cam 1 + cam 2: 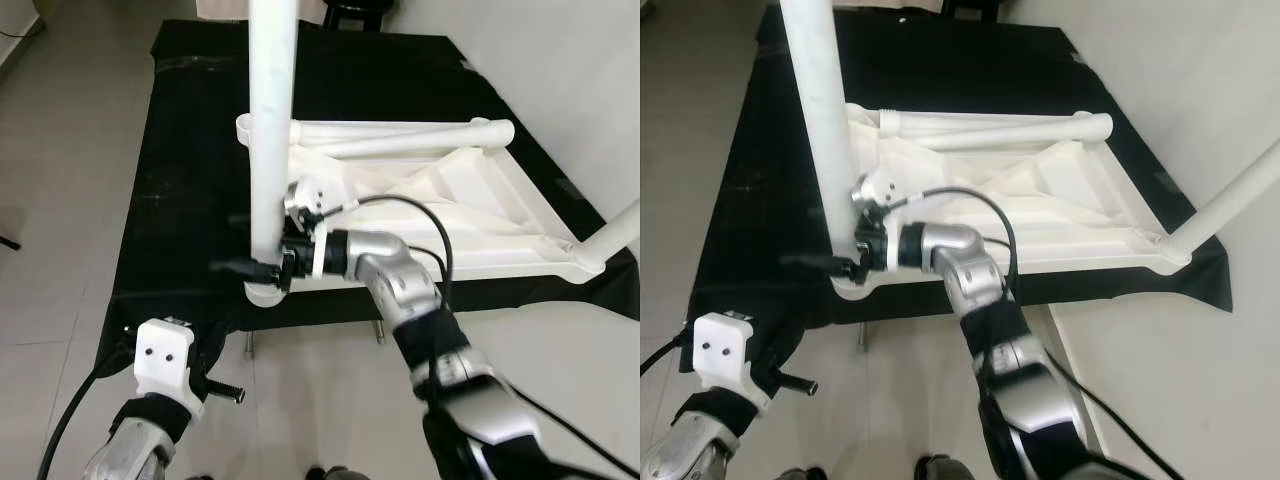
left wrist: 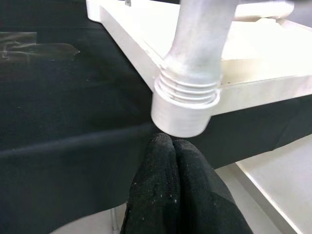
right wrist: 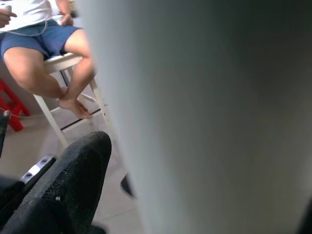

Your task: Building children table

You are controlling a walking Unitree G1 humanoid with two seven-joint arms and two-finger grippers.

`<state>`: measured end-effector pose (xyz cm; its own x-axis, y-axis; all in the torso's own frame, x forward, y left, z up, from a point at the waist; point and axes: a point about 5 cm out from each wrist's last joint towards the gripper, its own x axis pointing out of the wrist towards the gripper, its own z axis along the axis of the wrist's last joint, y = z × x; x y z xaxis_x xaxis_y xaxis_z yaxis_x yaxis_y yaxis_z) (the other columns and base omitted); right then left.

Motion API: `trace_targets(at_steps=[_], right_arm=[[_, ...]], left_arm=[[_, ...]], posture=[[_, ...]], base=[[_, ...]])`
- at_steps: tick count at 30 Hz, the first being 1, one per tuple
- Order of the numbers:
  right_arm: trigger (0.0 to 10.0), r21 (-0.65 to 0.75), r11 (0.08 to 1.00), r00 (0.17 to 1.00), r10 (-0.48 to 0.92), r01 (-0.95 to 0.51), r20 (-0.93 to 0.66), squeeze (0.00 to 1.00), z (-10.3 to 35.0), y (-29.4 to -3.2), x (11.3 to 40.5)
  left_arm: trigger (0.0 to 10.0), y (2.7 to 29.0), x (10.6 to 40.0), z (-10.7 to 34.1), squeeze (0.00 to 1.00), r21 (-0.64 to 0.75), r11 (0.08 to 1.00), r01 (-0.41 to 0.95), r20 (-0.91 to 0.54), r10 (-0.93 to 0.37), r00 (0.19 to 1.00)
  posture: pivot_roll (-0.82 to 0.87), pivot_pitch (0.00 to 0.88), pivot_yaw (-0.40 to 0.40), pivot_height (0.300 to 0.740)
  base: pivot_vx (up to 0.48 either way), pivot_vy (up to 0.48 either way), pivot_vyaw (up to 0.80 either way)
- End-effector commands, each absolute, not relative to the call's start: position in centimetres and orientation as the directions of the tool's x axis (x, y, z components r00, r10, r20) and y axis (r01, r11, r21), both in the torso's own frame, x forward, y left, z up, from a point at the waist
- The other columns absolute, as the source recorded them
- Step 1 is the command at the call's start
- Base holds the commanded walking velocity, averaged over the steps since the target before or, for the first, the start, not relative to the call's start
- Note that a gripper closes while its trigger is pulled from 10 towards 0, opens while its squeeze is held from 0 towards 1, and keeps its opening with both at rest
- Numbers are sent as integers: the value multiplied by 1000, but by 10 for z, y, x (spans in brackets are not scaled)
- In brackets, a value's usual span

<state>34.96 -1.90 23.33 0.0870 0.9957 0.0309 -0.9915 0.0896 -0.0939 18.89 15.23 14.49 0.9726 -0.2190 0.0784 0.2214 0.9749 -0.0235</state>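
A white children's table (image 1: pixel 470 200) lies upside down on a black cloth (image 1: pixel 190 150). One white leg (image 1: pixel 272 100) stands upright in the threaded corner socket (image 2: pixel 185 114) nearest me. My right gripper (image 1: pixel 235 243) is open around this leg just above the socket, one finger on each side. In the right wrist view a gap shows between the leg (image 3: pixel 209 117) and one finger (image 3: pixel 63 185). A second leg (image 1: pixel 615 235) sticks out from the right corner. My left gripper (image 2: pixel 171 142) is shut and empty, low in front of the cloth's edge, pointing at the socket.
Two loose white legs (image 1: pixel 400 130) lie along the table's far edge. The cloth covers a low platform with metal feet (image 1: pixel 248 345) on a tiled floor. A pale wall (image 1: pixel 560 60) runs along the right. A person (image 3: pixel 44 44) sits on a white stool nearby.
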Motion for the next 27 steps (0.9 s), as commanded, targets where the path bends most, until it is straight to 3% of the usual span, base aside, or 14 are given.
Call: trace_targets(at_steps=[1, 6, 7, 9, 10, 16, 21, 22, 23, 25, 26, 27], right_arm=[[10000, -99, 22, 21, 1000, -995, 18, 0, 232, -14, 347], [10000, -111, -62, -62, 998, -992, -7, 0, 238, -12, 346], [3765, -107, -83, -82, 997, -991, -12, 0, 239, -11, 347], [3765, -107, -83, -82, 997, -991, -12, 0, 239, -11, 347], [0, -106, -115, -113, 993, -988, -25, 0, 239, -11, 347], [0, -98, -218, -212, 975, -971, -62, 0, 233, -11, 348], [0, -127, -146, -139, 988, -981, -64, 0, 228, -16, 351], [0, -166, -36, -26, 998, -985, -61, 0, 228, -24, 357], [0, -166, -36, -26, 998, -985, -61, 0, 228, -24, 357], [0, -158, 152, 153, 988, -976, 6, 0, 228, -37, 363], [0, -158, 152, 153, 988, -976, 6, 0, 228, -37, 363], [0, -85, 346, 343, 938, -934, 50, 0, 216, -47, 363]], left_arm=[[10000, 149, 185, 146, 0, -31, 973, 229, 75, -226, 971], [10000, 147, 181, 146, 0, -35, 972, 233, 70, -230, 971], [10000, 147, 179, 146, 0, -37, 971, 234, 67, -232, 970], [10000, 147, 179, 146, 0, -37, 971, 234, 67, -232, 970], [10000, 146, 177, 147, 0, -39, 971, 235, 64, -232, 971], [10000, 146, 172, 148, 0, -44, 970, 237, 54, -235, 971], [10000, 146, 173, 148, 0, -44, 971, 236, 52, -234, 971], [10000, 146, 174, 147, 0, -44, 971, 234, 54, -232, 971], [10000, 146, 174, 147, 0, -44, 971, 234, 54, -232, 971], [10000, 146, 176, 147, 0, -43, 973, 228, 58, -226, 972], [10000, 146, 176, 147, 0, -43, 973, 228, 58, -226, 972], [10000, 148, 178, 147, 0, -42, 974, 224, 60, -221, 973]], posture=[[-46, 199, -157, 740], [-39, 212, -157, 740], [-33, 223, -156, 740], [-33, 223, -156, 740], [-30, 233, -155, 740], [-29, 244, -153, 740], [-37, 241, -153, 740], [-41, 237, -156, 740], [-41, 237, -156, 740], [-57, 229, -158, 740], [-57, 229, -158, 740], [-80, 218, -156, 740]], base=[[0, 0, 0], [0, 0, 0], [0, 0, 0], [0, 0, 0], [0, 0, 0], [0, 0, 0], [0, 0, 0], [0, 0, 0], [0, 0, 0], [0, 0, 0], [0, 0, 0], [0, 0, 0]])
